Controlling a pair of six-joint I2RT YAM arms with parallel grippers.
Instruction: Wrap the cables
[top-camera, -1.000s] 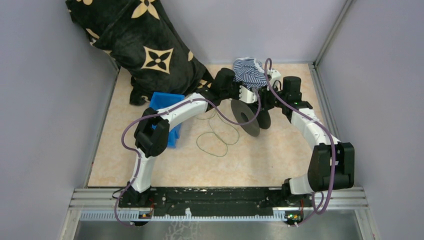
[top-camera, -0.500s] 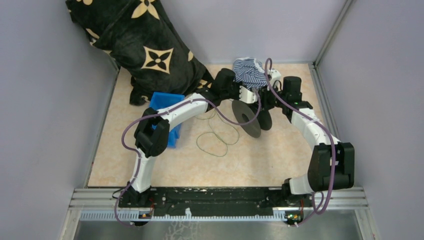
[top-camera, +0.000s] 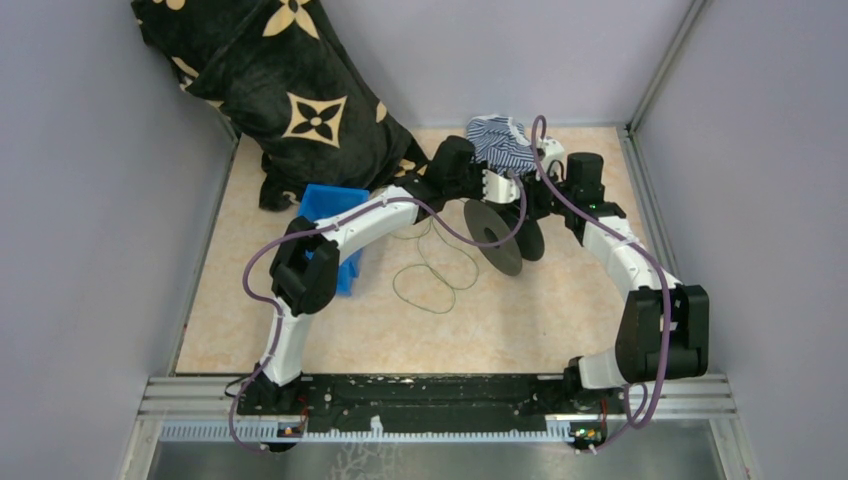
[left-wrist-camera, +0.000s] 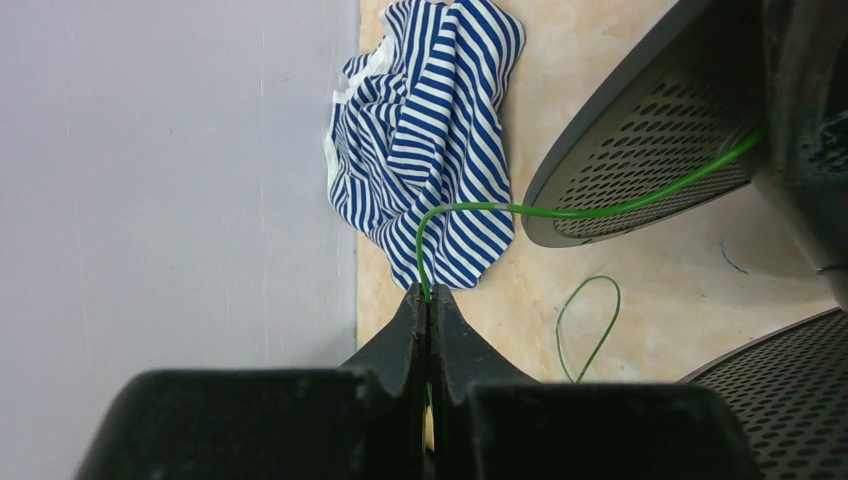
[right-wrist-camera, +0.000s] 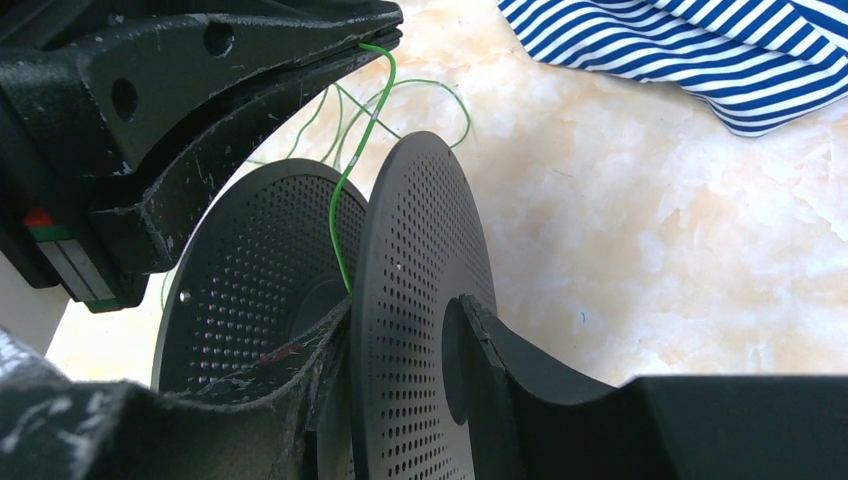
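Pinching the wire (left-wrist-camera: 560, 213), the left pincer (left-wrist-camera: 428, 295) leads it onto a spool (right-wrist-camera: 420, 200) the right pincer (right-wrist-camera: 405, 325) grips; most lies loose mid-frame on the tabletop (top-camera: 520, 320).

Bright, even diffuse light; faint soft shadows on beige marbled tabletop (top-camera: 480, 330). Top view sharp; wrist view softens at base of black left gripper (left-wrist-camera: 429, 300).

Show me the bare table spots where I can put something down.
Free: the near strip between the cable loops and the black base rail; the patch between the spool and the right forearm. Crowded: the back, around the striped cloth, blanket and blue bin.
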